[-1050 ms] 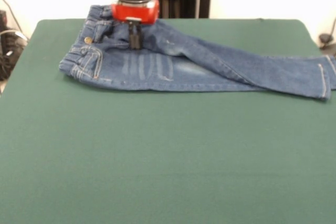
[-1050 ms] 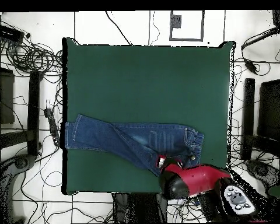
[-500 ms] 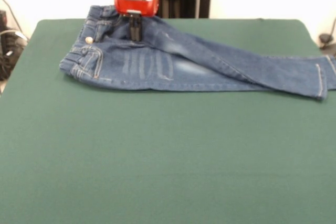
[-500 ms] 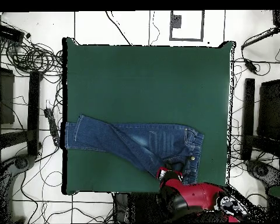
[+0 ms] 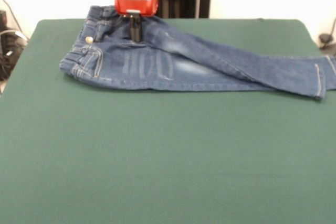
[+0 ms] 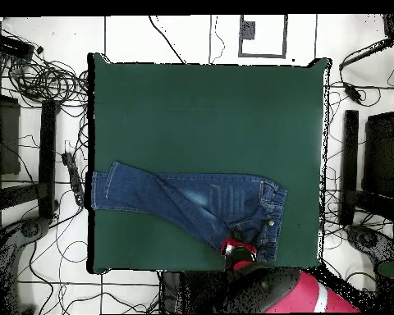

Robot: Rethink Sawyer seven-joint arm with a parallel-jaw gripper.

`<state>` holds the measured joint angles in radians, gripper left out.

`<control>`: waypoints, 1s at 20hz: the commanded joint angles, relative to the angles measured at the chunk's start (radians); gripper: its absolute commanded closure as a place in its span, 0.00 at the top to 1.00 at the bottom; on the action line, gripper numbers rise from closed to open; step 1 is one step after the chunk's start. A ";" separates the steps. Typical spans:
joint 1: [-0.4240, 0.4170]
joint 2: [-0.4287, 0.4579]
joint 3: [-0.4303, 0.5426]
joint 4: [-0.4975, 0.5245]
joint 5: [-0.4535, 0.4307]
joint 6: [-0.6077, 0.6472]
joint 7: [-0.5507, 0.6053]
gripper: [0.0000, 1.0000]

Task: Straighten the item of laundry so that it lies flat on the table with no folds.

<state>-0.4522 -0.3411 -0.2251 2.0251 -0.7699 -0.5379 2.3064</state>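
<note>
One leg is lying crossed over the other.
My gripper [image 5: 135, 36] is pinching the jeans [image 5: 173, 64] near the crotch; straightening on the table [image 5: 157, 150] is remaining.

The small blue denim jeans [image 5: 184, 59] lie across the far half of the large dark green felt worktop [image 5: 157, 156], waistband toward 10 o'clock, legs overlapping and reaching to 3 o'clock at the edge. The black pincer [image 5: 135, 31] stands on the upper leg just beside the waistband, at 11 o'clock.
</note>
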 commanded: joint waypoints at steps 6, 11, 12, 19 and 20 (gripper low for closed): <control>0.098 0.254 -0.031 -0.256 0.166 -0.021 -0.003 0.00; 0.074 0.220 -0.004 -0.285 0.074 0.045 0.004 0.00; 0.075 0.220 -0.006 -0.285 0.073 0.041 0.005 0.00; 0.041 0.146 0.017 -0.250 -0.023 0.146 0.021 0.00; 0.029 0.125 0.025 -0.241 -0.047 0.171 0.023 0.00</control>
<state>-0.3963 -0.2645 -0.3167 1.9966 -0.8018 -0.7131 2.3064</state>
